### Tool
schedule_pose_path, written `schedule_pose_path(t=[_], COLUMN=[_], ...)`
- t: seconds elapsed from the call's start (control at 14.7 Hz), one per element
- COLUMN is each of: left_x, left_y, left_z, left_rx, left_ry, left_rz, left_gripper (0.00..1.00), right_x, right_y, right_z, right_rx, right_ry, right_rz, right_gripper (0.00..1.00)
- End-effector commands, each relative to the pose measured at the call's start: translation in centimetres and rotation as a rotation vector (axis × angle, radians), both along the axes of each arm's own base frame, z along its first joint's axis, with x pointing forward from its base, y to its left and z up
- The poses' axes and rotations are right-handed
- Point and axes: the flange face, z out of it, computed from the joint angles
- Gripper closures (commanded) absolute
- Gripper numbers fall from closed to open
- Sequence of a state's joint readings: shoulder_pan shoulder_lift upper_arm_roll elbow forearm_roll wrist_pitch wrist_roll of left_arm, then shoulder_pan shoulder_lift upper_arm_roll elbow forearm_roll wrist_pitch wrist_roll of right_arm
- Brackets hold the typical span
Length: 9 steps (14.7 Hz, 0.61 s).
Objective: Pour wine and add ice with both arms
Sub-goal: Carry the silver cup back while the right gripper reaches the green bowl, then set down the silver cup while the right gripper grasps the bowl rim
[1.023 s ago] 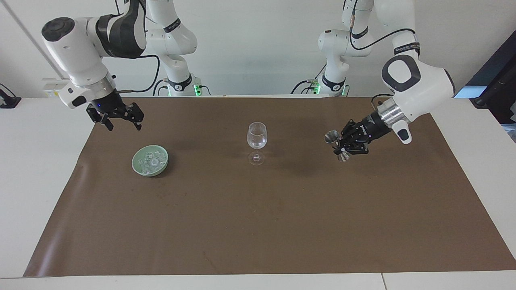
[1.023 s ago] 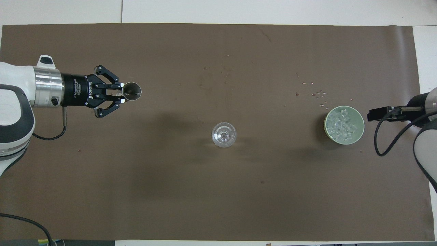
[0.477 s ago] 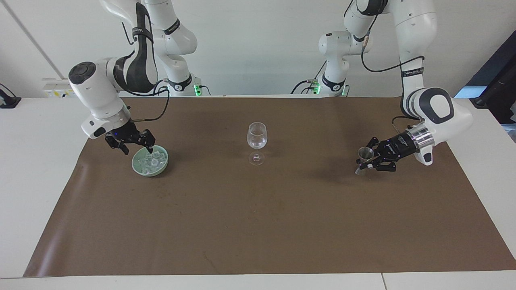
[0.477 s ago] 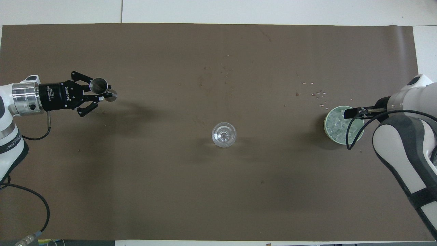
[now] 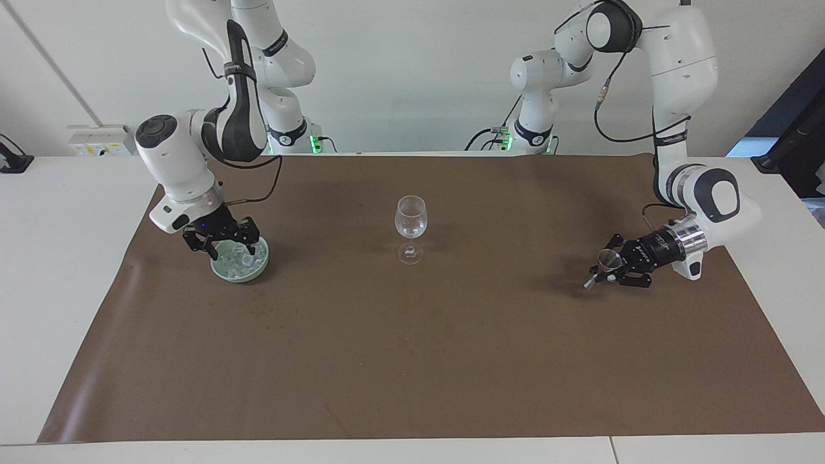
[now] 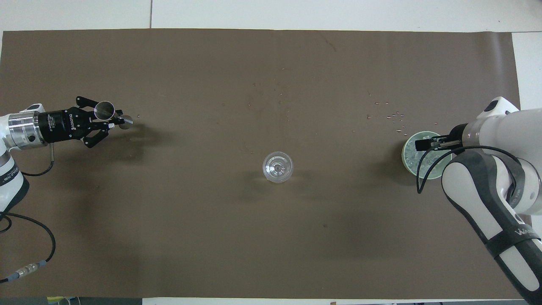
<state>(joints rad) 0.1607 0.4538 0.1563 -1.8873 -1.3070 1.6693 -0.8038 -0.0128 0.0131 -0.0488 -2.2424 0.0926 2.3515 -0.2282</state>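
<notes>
A wine glass (image 5: pixel 410 229) stands upright mid-mat, well apart from both arms. The left gripper (image 5: pixel 609 270) pinches a metal jigger (image 5: pixel 604 264), tilted. The right gripper (image 5: pixel 227 247) dips toward the green bowl (image 5: pixel 222 270) of ice (image 5: pixel 243 261); its fingers are wide open; I cannot tell whether they are starting to close.

Only the wine glass (image 5: pixel 410 229) stands mid-mat (image 5: pixel 412 361); open mat lies all around it, with the bowl (image 5: pixel 240 263) well apart.

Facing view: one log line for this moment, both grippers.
left gripper: shut on jigger, low over mat | right gripper: coming down above ice bowl | wine glass: upright, mid-mat, untouched
</notes>
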Motion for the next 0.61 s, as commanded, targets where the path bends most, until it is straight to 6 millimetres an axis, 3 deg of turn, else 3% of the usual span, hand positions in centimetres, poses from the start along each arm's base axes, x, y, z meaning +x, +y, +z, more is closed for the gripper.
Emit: schedule_pose_path(t=[0.0,0.27,0.48,0.55], left_x=[0.1,-0.7,-1.7,-2.1], left_y=[1.6,2.8,2.9,2.8], left_z=[-1.7,-2.5,-3.4,-3.7], left_rx=[-0.047,-0.052,-0.048,-0.049], left_ry=[0.014,0.029,0.007,0.005], left_rz=[0.016,0.026,0.019,0.018], left_gripper=[1.0,1.0,1.0,1.0], right_x=[-0.8,-0.8,-1.0,-1.0], right_y=[-0.2,-1.2,-1.3,-1.2], right_z=[-0.5,-2.7,-3.4,-3.4], right_rx=[0.006,-0.004,-0.006,-0.006], right_ry=[-0.005,0.012,0.025,0.025], right_rz=[0.027,0.114,0.157,0.156], right_gripper=[0.26,0.26,0.27,0.31])
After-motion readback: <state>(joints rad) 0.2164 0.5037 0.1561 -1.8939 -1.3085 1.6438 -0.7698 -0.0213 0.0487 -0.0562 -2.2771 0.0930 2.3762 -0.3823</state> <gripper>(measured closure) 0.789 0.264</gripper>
